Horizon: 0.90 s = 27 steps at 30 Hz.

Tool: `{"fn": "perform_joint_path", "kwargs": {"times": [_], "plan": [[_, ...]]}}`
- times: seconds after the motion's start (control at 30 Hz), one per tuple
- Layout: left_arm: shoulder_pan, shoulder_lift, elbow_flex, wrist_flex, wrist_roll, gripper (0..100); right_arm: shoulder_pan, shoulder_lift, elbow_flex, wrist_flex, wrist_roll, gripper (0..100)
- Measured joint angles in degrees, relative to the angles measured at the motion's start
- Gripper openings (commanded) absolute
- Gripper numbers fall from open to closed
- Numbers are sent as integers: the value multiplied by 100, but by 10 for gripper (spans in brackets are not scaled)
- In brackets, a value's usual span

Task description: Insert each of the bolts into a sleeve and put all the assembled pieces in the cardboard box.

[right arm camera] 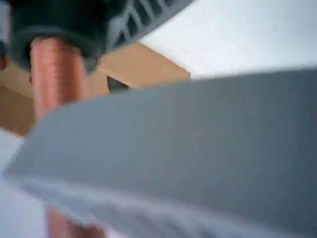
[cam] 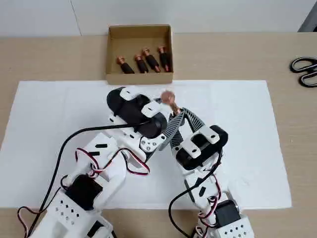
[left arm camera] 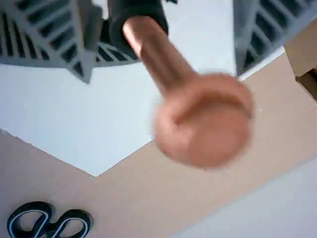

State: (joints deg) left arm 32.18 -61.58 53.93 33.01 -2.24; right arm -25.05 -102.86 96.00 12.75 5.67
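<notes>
A copper bolt sticks up and to the left out of a black sleeve above the white sheet, its round head toward the cardboard box. My right gripper is shut on the sleeve, its grey ribbed fingers meeting there. My left gripper sits right beside the bolt's head. In the left wrist view the bolt's head looms close, with the shaft running into the sleeve. The right wrist view has the shaft below the sleeve, behind a grey finger.
Several assembled pieces lie in a row inside the box. A white sheet covers the table's middle. Black scissors lie at the far right edge. Both arms and their cables crowd the front centre.
</notes>
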Motion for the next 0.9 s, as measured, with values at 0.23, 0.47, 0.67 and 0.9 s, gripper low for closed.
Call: {"fn": "perform_joint_path", "kwargs": {"times": [0.23,0.47,0.67,0.9], "plan": [[0,0,0,0,0,177,0,0,0,0,0,5],[0,0,0,0,0,176,0,0,0,0,0,5],[9,0,-167,0,9,39,0,0,0,0,0,5],[-18,0,-220,0,9,7,18,0,0,0,0,5]]}}
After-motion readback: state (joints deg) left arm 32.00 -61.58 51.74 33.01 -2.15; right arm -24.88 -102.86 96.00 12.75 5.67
